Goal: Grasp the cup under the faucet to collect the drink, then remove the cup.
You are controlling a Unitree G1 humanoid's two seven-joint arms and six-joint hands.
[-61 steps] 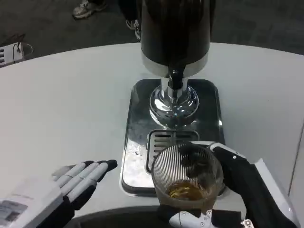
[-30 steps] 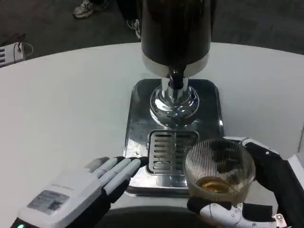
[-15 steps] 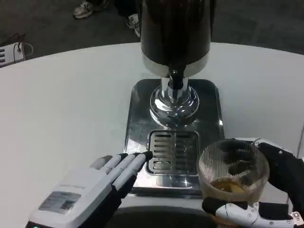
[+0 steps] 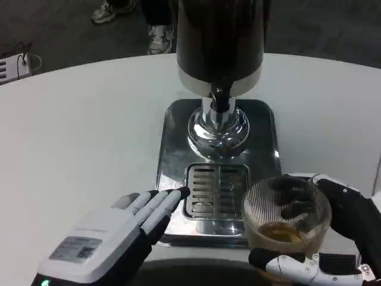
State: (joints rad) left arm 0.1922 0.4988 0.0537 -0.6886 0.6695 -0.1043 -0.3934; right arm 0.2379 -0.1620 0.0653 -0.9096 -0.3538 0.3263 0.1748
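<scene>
Cup (image 4: pixel 286 214) — seemingly within right hand (image 4: pixel 333 238).

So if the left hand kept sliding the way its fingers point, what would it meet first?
The left hand points up and right, fingertips already at the near-left edge of the drip tray. Going on, it would likely cross the tray's grate, then reach the dispenser base; height is unclear.

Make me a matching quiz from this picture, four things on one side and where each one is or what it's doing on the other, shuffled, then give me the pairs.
Things:
1. cup
2. left hand
3. right hand
4. drain grate

States:
A. holds the ribbed glass
B. fingertips reach the tray's near left edge
C. bare, below the faucet
D. has amber drink in its bottom

Pairs: 1-D, 2-B, 3-A, 4-C
</scene>
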